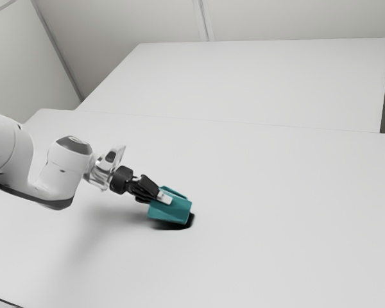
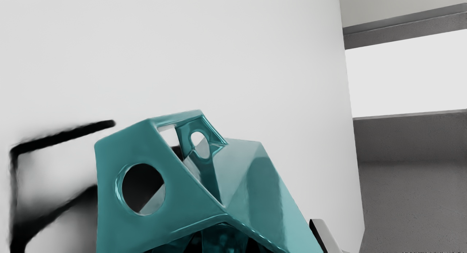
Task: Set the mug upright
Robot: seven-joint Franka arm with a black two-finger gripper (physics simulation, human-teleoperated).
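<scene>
Teal mug (image 1: 174, 212) tilted over, not upright, low above desk (image 1: 269, 218) or against it; can't tell which. Hand (image 1: 162, 197) right at mug; whether clamped on it or apart, can't tell. Reaching mug looks done; left, by judgement: turning it onto base, steady stand, release.

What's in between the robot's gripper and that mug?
Nothing that I can see: in the exterior view, the gripper reaches right up to the tilted mug, with no visible gap.
</scene>
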